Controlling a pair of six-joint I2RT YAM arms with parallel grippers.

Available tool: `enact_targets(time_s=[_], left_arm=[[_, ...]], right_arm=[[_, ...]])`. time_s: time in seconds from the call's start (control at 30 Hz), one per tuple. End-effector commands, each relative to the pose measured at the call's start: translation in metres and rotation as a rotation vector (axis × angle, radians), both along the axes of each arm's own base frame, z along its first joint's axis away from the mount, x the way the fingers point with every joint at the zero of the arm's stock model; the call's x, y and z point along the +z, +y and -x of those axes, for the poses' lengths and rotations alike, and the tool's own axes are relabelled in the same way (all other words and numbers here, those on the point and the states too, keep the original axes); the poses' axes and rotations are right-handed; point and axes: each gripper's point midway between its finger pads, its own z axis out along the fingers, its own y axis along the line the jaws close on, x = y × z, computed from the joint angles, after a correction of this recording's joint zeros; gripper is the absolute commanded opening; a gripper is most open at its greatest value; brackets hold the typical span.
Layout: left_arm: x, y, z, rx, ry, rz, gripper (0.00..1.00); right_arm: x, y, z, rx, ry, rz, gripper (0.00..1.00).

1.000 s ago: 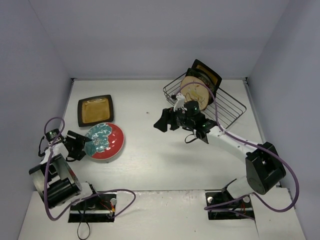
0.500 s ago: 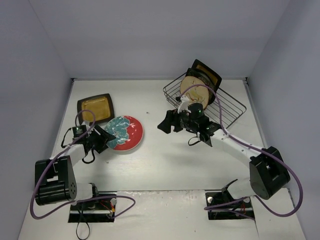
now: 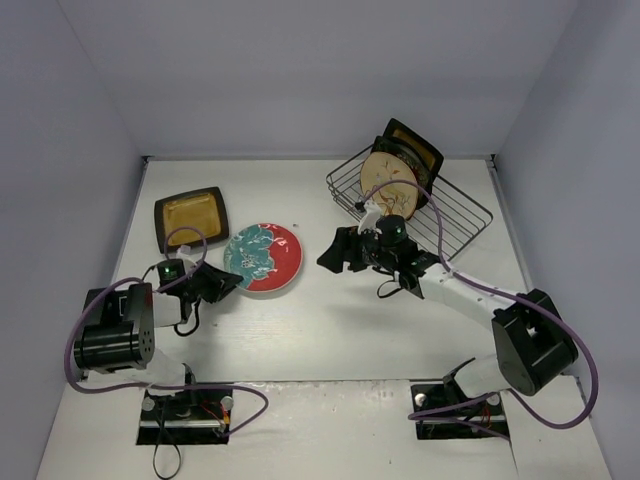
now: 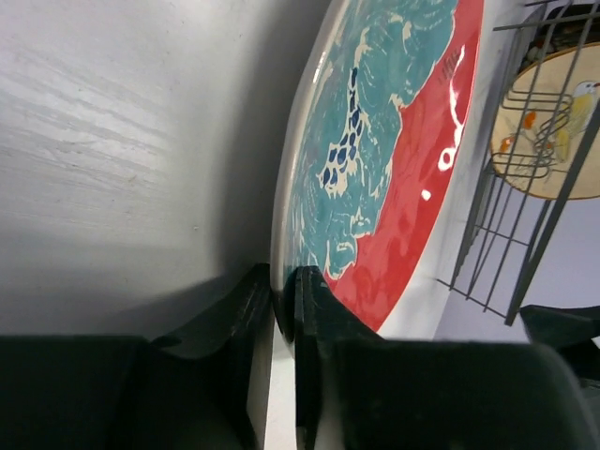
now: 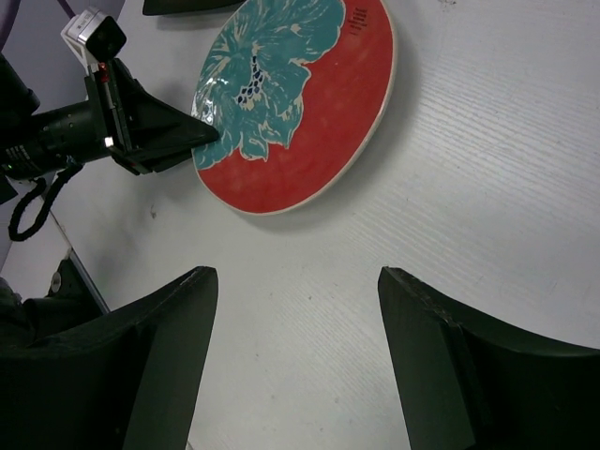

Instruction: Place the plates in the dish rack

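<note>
Red plate [image 3: 263,257] has slid from the left edge toward mid-frame, and the left gripper [image 3: 228,281] has just clamped onto its near rim. Right gripper [image 3: 325,256] waits wide-jawed beside it, so a handover toward the rack [image 3: 465,215], upper right, looks likely.

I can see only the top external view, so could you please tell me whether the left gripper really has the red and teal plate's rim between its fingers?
Observer: Yes. The left wrist view shows the left gripper shut on the red and teal plate, one finger on each side of the rim.
Operator: Thank you. Is the right gripper holding anything?
Observer: No. Its wrist view shows the right gripper open, with only bare table between its fingers.
Operator: What is on the cream plate in the rack?
Observer: Through the wires of the dish rack, the left wrist view shows a line drawing with orange spots on the cream plate.
</note>
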Motion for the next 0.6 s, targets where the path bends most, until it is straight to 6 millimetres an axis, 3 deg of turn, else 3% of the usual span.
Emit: enact_targets(time_s=[0.0, 0.07, 0.2, 0.43, 0.57], left_arm=[[-0.042, -0.002, 0.033, 0.016, 0.147, -0.037, 0.08], [-0.04, -0.005, 0.03, 0.016, 0.136, -0.02, 0.0], [-0.02, -0.014, 0.021, -0.01, 0.066, 0.034, 0.0], [0.048, -0.023, 0.006, -0.067, -0.129, 0.036, 0.0], [0.074, -0.025, 0.002, -0.085, -0.203, 0.046, 0.0]], right_arm=[[0.018, 0.009, -0.011, -0.011, -0.05, -0.083, 0.7], [0.018, 0.01, -0.012, -0.017, -0.041, -0.092, 0.7], [0.017, 0.011, -0.012, -0.03, -0.019, -0.109, 0.7], [0.011, 0.016, -0.019, -0.069, 0.04, -0.143, 0.74], [0.0, 0.02, -0.023, -0.09, 0.09, -0.156, 0.75]])
